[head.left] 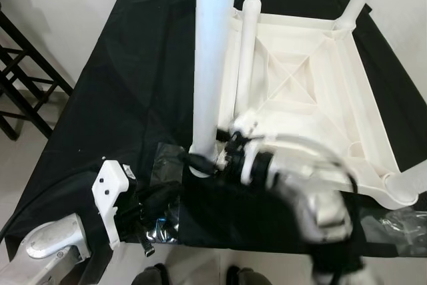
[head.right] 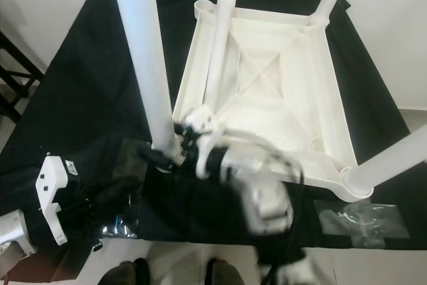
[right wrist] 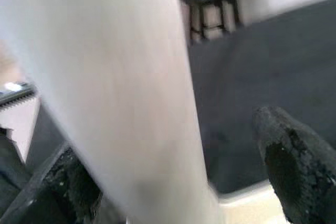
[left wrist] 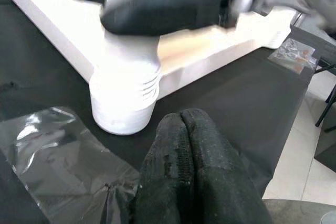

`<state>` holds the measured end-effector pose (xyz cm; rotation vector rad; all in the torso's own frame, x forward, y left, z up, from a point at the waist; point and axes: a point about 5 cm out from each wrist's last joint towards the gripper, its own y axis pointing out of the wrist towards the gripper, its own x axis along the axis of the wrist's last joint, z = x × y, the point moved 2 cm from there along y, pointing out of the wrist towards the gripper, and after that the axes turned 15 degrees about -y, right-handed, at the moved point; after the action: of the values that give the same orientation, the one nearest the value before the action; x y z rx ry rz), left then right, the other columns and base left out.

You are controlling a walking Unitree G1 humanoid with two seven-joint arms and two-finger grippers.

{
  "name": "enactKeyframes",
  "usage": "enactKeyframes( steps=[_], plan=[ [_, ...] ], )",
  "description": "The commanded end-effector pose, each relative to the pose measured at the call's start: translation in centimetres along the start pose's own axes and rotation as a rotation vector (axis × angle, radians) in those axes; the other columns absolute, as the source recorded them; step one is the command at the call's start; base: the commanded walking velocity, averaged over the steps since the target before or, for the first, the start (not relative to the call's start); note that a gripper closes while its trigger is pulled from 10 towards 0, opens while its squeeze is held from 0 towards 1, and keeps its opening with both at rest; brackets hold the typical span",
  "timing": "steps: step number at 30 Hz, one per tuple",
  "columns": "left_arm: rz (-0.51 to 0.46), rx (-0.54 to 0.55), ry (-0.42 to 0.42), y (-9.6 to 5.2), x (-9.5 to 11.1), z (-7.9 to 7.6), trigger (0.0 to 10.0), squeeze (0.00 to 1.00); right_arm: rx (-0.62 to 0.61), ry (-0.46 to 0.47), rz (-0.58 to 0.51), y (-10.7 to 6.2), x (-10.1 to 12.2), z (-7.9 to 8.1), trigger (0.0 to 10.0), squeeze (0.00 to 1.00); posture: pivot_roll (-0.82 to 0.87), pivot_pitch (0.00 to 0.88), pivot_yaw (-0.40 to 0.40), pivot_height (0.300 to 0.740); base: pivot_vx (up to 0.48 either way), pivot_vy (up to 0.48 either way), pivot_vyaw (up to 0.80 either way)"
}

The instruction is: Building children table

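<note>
Currently three legs stand in the inverted tabletop (head.left: 313,91); a fourth leg (head.left: 245,58) lies loose inside. Right gripper (head.left: 200,163), jaws spread, brackets near leg (head.left: 212,65); left gripper (left wrist: 194,171) clenched, empty.

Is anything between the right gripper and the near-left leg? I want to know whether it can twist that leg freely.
Nothing visible does. The right gripper is already at the base of the upright leg, one finger on each side. The loose leg lies apart, inside the upturned tabletop.
</note>
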<state>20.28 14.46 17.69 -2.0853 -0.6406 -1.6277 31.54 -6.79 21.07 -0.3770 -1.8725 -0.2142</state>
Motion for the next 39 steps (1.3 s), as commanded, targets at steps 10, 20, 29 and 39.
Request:
enactKeyframes(
  steps=[10, 20, 29, 39],
  plan=[
    [0.011, 0.008, -0.019, 0.1, -0.7, 0.1, 10.0, 0.00, 0.203, 0.100, -0.052, 1.0, -0.2, -2.9, 2.2, 0.00, 0.11, 0.202, -0.044, 0.740, 0.000, 0.000, 0.00],
    [0.010, 0.006, -0.022, 0.1, -0.7, 0.0, 10.0, 0.00, 0.196, 0.111, -0.107, -0.1, 0.2, -3.9, 0.0, 0.00, 0.11, 0.211, -0.040, 0.740, 0.000, 0.000, 0.00],
    [0.010, 0.000, -0.024, -0.2, -0.5, 0.1, 10.0, 0.00, -0.375, 0.098, 0.089, -1.4, -2.8, -2.3, 0.0, 0.00, 0.07, 0.240, -0.040, 0.740, 0.000, 0.000, 0.00],
    [0.014, -0.003, -0.023, 0.0, -0.4, 0.6, 10.0, 0.00, -0.542, 0.169, 0.194, 0.8, -5.3, 4.9, 0.0, 0.00, 0.09, 0.216, -0.030, 0.740, 0.000, 0.000, 0.00]
  ],
)
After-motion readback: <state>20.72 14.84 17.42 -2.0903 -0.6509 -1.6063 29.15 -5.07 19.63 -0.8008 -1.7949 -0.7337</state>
